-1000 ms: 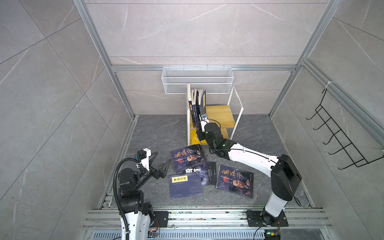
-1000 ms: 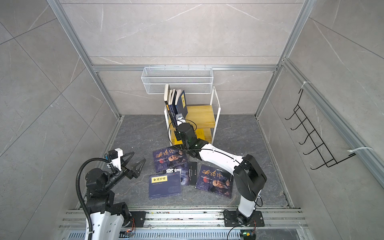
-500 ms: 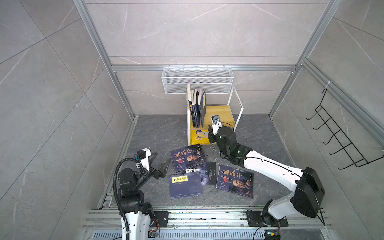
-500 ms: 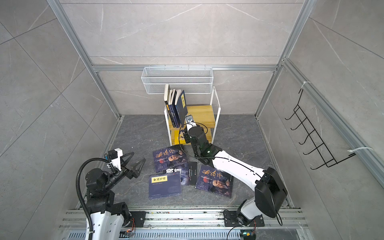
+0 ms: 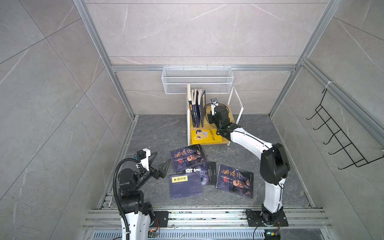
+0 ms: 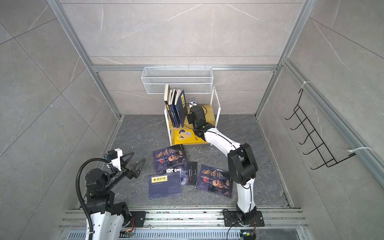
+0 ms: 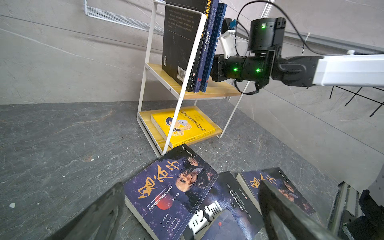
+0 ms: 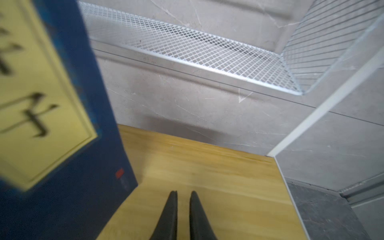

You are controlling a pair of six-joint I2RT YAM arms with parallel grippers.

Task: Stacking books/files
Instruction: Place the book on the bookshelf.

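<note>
Several books lie flat on the grey floor. They are a portrait book (image 5: 188, 158), a black book (image 5: 204, 173), a navy book with a yellow label (image 5: 185, 186) and a second portrait book (image 5: 234, 180). Several more books (image 5: 196, 108) stand on the rack's upper shelf (image 5: 232, 113). My left gripper (image 5: 163, 156) hangs open just left of the floor books, its fingers (image 7: 116, 193) framing the nearest portrait book (image 7: 166, 187). My right gripper (image 8: 183, 192) sits over the upper shelf (image 8: 207, 166), beside a standing navy book (image 8: 62, 145). Its fingers are almost together, with nothing between them.
A yellow book (image 5: 204, 136) lies on the rack's lower shelf. A white mesh basket (image 5: 197, 80) hangs on the back wall above the rack. A black hook rack (image 5: 340, 137) is on the right wall. Aluminium rails (image 5: 207, 216) run along the front.
My right arm swung from the rack's front left edge up onto the upper shelf, next to the standing books, and its fingers narrowed. The left arm has not moved.
</note>
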